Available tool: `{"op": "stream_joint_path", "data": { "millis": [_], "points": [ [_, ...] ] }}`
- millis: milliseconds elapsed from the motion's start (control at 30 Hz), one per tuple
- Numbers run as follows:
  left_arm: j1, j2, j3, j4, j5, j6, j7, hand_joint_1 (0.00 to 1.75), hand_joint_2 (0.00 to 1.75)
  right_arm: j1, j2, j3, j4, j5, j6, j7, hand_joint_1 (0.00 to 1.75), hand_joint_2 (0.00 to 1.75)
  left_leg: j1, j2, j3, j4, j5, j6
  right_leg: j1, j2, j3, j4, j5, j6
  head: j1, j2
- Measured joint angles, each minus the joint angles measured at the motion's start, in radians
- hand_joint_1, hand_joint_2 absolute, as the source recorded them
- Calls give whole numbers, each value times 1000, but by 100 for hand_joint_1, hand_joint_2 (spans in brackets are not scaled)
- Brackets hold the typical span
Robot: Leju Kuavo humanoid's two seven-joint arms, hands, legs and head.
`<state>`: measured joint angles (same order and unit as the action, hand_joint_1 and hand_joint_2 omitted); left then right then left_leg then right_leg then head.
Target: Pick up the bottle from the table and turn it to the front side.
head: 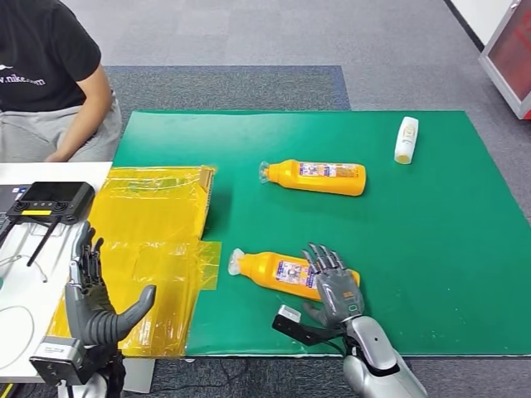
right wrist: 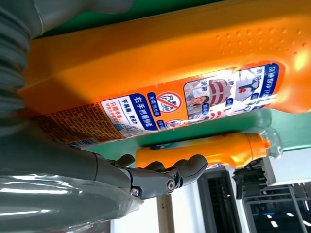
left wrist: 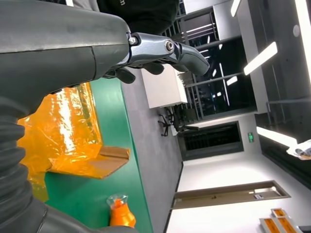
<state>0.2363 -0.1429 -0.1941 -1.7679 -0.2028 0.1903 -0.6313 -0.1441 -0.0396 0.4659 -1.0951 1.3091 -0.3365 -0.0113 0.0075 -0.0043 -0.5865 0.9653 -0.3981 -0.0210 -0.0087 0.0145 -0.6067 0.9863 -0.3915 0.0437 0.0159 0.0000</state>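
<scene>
Near orange bottle (head: 284,273) lay on its side on the green mat (head: 438,249), close to the mat's front edge, clear cap twd the robot's left, label facing up. Right hand (head: 332,286) sat at the bottle's base end, palm down, fingers (head: 323,257) spread and reaching over the top of the body; thumb on the near side of the bottle. In the right wrist view the bottle (right wrist: 165,68) was just beside the palm, label w/ blue & red print turned to the camera, and the fingers (right wrist: 172,177) were bent only slightly, w/ a gap showing btwn them and the plastic. Bottle flat on the mat, not lifted. The hand had not closed on it yet; head view looks like contact over the top, wrist view doesn't confirm a grasp.

Second orange bottle (head: 316,177) lay further back on the mat, also on its side, cap left, well apart from the hand. Small white bottle (head: 406,139) near the mat's far right corner.

Left hand (head: 94,290) was raised over the yellow-taped cardboard box (head: 157,224) at the mat's left end, fingers apart, holding nothing. A black controller (head: 46,201) sat on the white table (head: 19,282) to the left; a person in a black shirt (head: 44,50) sat behind it.
</scene>
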Motion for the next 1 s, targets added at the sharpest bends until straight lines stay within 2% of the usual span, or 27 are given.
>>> {"op": "stream_joint_path", "data": {
  "millis": [367,667,933,967,1000],
  "points": [
    [0,-3,4,-1,-14,-14,7,0,175,33,-10,-7,-48,52,6,-7,0,175,0,0,0,0,0,0,0,0,0,0,0,0,0,0],
    [2,-9,8,-5,-27,-18,9,0,175,3,-17,-27,-60,54,125,95,0,175,0,0,0,0,0,0,0,0,0,0,0,0,0,0],
    [13,-22,15,-20,-32,-8,20,0,175,-14,-13,-57,-56,70,172,178,0,175,0,0,1,0,0,1,0,0,2,0,1,0,0,0],
    [13,-24,17,-21,-32,-8,21,0,175,-15,-11,-61,-55,72,173,183,2,175,0,0,1,0,0,1,0,0,2,0,1,0,0,0],
    [13,-26,18,-21,-32,-9,22,0,175,-17,-9,-64,-53,74,175,186,42,175,0,0,1,0,1,1,0,0,2,0,1,0,0,0]
  ]
}}
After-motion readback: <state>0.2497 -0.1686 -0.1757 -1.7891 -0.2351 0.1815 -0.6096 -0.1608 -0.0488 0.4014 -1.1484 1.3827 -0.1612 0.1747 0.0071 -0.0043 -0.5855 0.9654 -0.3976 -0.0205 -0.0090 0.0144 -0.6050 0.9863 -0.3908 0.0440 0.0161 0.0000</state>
